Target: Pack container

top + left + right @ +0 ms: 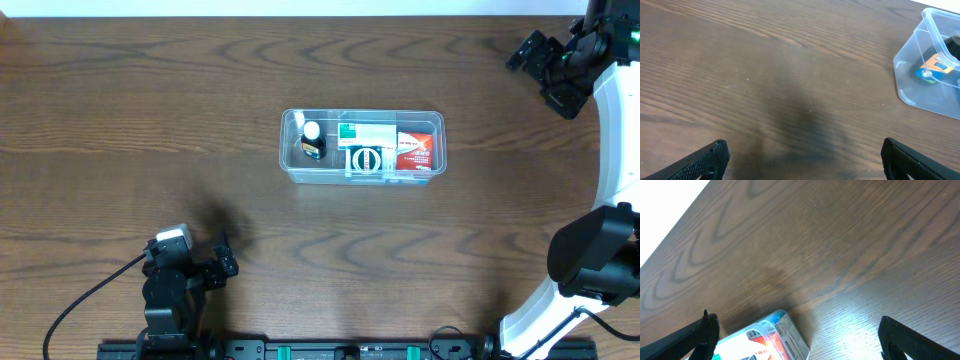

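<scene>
The container point(285, 140), a clear shallow plastic tub, sits at the table's middle. Inside it are a small dark bottle with a white cap point(313, 142), a green and white box point(366, 134) and a red box point(413, 150). My left gripper point(226, 256) is open and empty at the front left, far from the tub. In the left wrist view point(802, 160) its fingers are spread over bare wood, with the tub's corner point(912, 75) at the far right. My right gripper point(537, 70) is open and empty at the back right. In the right wrist view point(800, 326) the tub's corner point(785, 317) shows low between the fingers.
The table is dark brown wood point(150, 110). The right arm's white links point(610, 150) run down the right edge. The left arm's base and cable point(165, 300) sit at the front edge. The table's far edge point(670, 225) shows in the right wrist view.
</scene>
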Robot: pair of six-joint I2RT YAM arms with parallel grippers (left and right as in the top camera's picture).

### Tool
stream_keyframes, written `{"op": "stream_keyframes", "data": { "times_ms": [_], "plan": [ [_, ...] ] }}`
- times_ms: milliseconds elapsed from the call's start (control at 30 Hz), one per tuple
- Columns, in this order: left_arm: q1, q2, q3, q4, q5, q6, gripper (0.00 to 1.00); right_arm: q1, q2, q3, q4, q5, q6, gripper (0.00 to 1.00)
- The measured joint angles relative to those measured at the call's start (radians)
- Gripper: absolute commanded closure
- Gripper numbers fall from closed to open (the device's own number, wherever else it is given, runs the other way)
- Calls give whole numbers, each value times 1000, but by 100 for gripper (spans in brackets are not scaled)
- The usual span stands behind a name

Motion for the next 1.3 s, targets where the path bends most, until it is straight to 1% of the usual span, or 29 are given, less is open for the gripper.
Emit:
{"op": "stream_keyframes", "data": {
  "times_ms": [133, 233, 300, 367, 400, 500, 567, 733, 800, 967, 1200, 1300],
  "plan": [
    [0, 0, 0, 0, 0, 0, 2, 0, 0, 0, -3, 0, -1, 1],
    [0, 0, 0, 0, 0, 0, 2, 9, -12, -3, -59, 2, -26, 1],
    [0, 0, 0, 0, 0, 0, 2, 26, -45, -23, -68, 28, -58, 1],
    [0, 0, 0, 0, 0, 0, 2, 61, -123, -64, -53, 72, -106, 1],
    [0, 0, 0, 0, 0, 0, 2, 82, -172, -92, -26, 98, -132, 1],
    [0, 0, 0, 2, 0, 0, 2, 151, -386, -225, 151, 178, -247, 1],
    [0, 0, 0, 1, 0, 0, 2, 187, -586, -373, 294, 211, -346, 1],
    [0, 0, 0, 2, 0, 0, 2, 190, -972, -699, 424, 264, -445, 1],
    [0, 0, 0, 2, 0, 0, 2, 190, -1077, -825, 461, 271, -461, 1],
    [0, 0, 0, 2, 0, 0, 2, 190, -1343, -1142, 469, 286, -485, 1],
    [0, 0, 0, 2, 0, 0, 2, 190, -1690, -1393, 494, 292, -495, 1],
    [0, 0, 0, 2, 0, 0, 2, 190, -1793, -1484, 497, 292, -496, 1]
  ]
}}
